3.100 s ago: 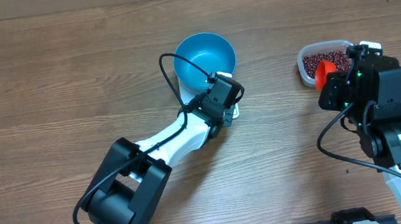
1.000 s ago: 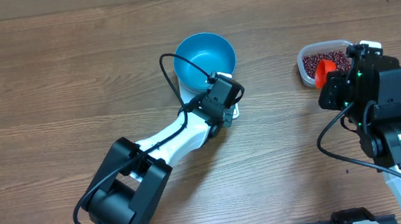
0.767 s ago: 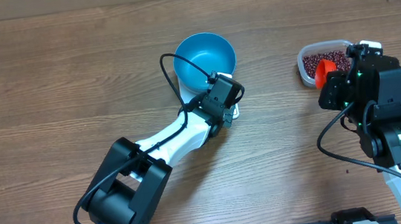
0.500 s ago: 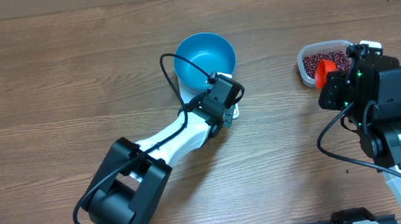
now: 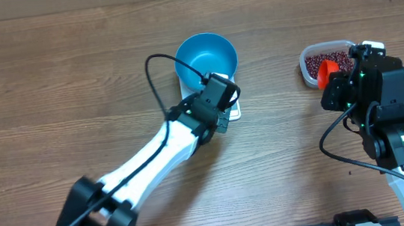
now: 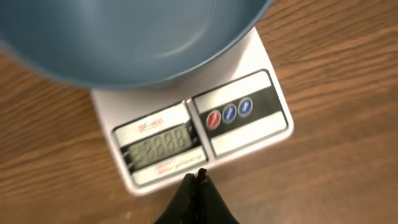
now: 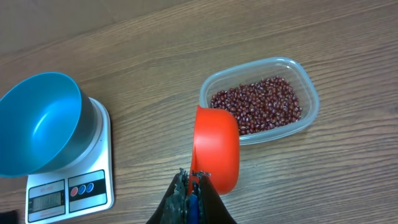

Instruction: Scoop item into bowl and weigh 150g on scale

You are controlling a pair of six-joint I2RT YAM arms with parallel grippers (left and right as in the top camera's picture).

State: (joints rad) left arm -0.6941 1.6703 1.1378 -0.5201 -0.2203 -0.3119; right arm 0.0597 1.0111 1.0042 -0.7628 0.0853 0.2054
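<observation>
Orange scoop (image 7: 214, 146) clamped in right gripper (image 7: 191, 178) | left gripper (image 6: 200, 177) closed empty by scale (image 6: 245, 138) | we should scoop beans (image 7: 258, 104) level.

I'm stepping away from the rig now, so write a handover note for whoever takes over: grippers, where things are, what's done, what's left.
The left gripper is shut and empty, at the front edge of the scale.
The right gripper is shut on the handle of the orange scoop, held at the near edge of the tub.
The bowl sits on the scale, empty.
The beans are in the tub.
Done: bowl on scale, scoop in hand.
Left: scoop beans into the bowl up to the target weight. The display is too blurred to read.
</observation>
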